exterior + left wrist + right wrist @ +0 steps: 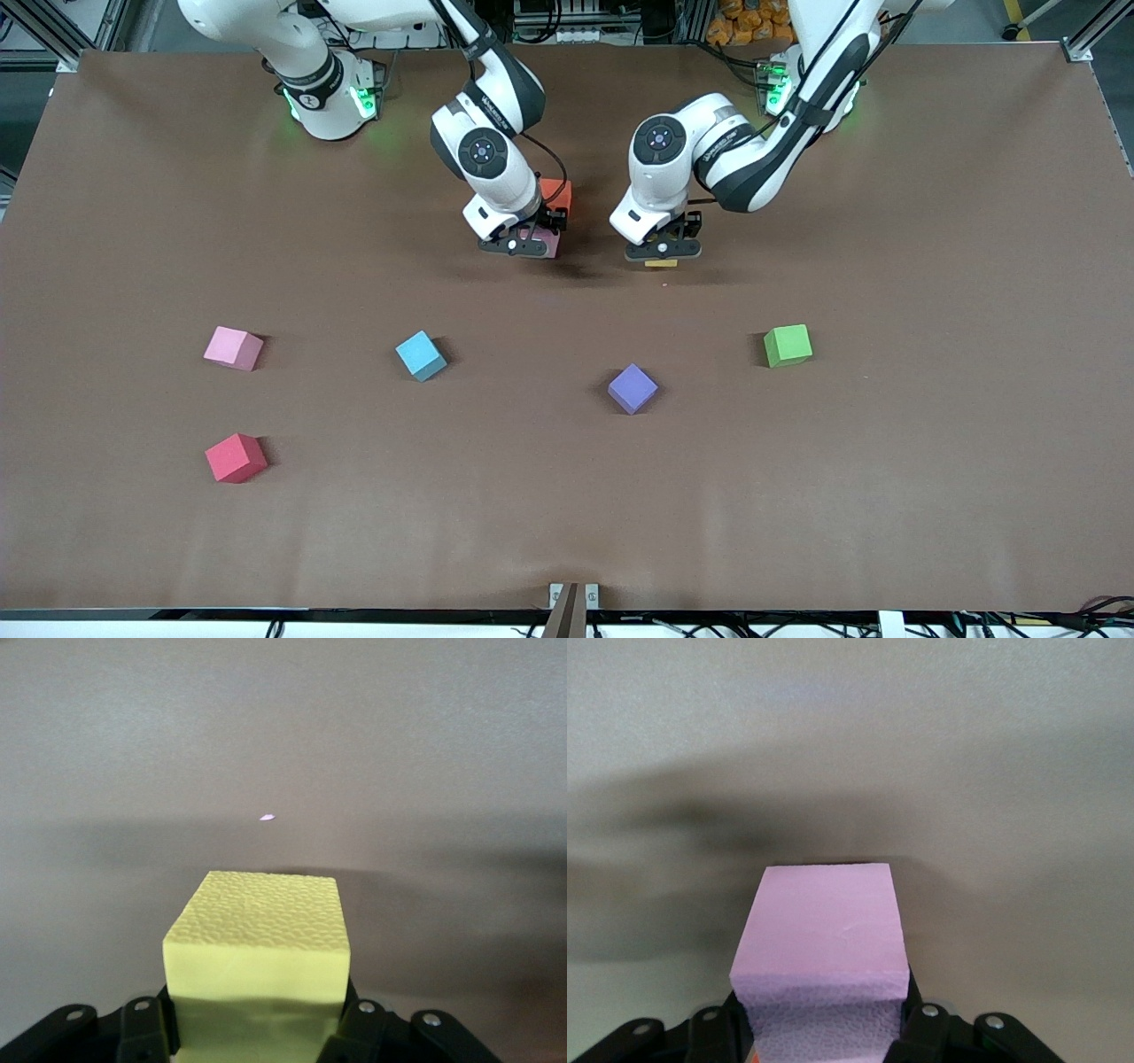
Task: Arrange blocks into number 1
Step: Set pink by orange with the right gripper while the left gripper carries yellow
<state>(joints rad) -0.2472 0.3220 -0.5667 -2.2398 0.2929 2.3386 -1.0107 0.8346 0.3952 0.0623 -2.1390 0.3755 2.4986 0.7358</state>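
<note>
Nearest your front camera sits the red block, toward the right arm's end of the table; a little farther from the camera lie four more blocks in a loose row: the pink block almost straight above the red one in that view, then the light blue block, the purple block and the green block toward the left arm's end. You can make out small lettering on each arm's wrist link, but it is too small to read, and none of the blocks carries any writing. Look at the left gripper: its fingers are clamped on the yellow block, which sits squarely between them and sticks out past the fingertips, low over the table near its middle. Your right gripper has a second pink block between its fingers in the same way; you cannot tell whether they grip it firmly or are loosening. That pink block lies just beside the orange block, on the side nearer the front camera, and whether the two touch cannot be told.
</note>
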